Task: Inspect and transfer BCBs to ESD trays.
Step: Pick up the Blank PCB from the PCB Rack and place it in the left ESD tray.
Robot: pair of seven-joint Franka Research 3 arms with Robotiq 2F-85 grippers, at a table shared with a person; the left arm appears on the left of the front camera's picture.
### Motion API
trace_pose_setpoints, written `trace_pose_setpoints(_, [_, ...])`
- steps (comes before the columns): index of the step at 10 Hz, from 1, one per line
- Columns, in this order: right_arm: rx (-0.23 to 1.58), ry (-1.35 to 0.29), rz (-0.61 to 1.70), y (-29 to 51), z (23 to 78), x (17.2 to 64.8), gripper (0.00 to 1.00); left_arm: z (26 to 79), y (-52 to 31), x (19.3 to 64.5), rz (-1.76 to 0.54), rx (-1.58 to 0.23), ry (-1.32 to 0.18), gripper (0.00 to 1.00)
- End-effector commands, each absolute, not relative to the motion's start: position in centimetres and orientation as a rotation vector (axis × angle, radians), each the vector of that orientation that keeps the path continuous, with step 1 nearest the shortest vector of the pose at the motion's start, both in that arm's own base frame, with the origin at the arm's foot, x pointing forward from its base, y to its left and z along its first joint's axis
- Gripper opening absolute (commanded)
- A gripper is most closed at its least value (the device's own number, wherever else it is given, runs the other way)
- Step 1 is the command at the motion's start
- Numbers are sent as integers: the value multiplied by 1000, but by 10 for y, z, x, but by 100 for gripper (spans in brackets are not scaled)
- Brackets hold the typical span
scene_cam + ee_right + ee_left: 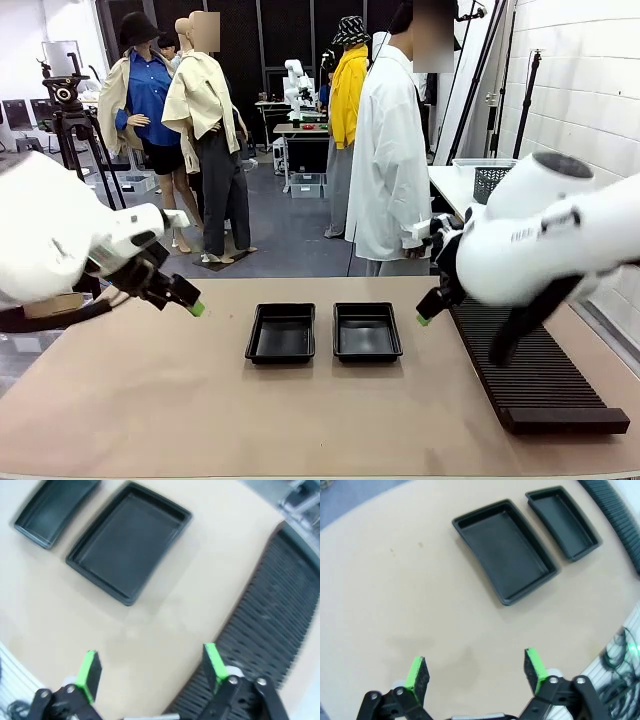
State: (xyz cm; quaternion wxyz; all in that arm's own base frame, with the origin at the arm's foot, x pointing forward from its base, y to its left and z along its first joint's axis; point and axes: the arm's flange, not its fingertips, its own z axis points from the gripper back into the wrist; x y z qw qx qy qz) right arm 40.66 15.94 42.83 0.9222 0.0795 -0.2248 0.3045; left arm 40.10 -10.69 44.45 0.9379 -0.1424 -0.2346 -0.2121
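Work looks barely begun; both black trays (367, 331) lie empty side by side just left of the rack (530, 370); left gripper (476, 672) hangs far left of the rack, right gripper (152, 667) just beside it, both wide open, holding nothing.

A tan table (150, 400) spans the near ground. A long black ribbed rack (540, 380) lies on it at 4 o'clock, running from the far edge toward the near one. At 12 o'clock a person (390, 170) in a long white coat stands just beyond the table. A tripod (75, 125) stands at 10 o'clock, and a black mesh basket (488, 180) sits at 2 o'clock beside a white block wall (590, 90).
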Motion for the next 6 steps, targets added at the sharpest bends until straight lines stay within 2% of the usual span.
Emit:
trace_pose_setpoints(1, [369,-378,620,127,465,422,100,465,-81,417,-393,-439,-396,100])
trace_pose_setpoints(2, [418,-349,595,115,478,430,100,474,-73,423,-398,-501,-338,100])
trace_pose_setpoints(3, [541,-335,597,102,489,436,100,485,-64,433,-382,-552,-285,100])
trace_pose_setpoints(6, [871,-343,516,46,488,432,100,497,-33,437,-308,-828,-240,100])
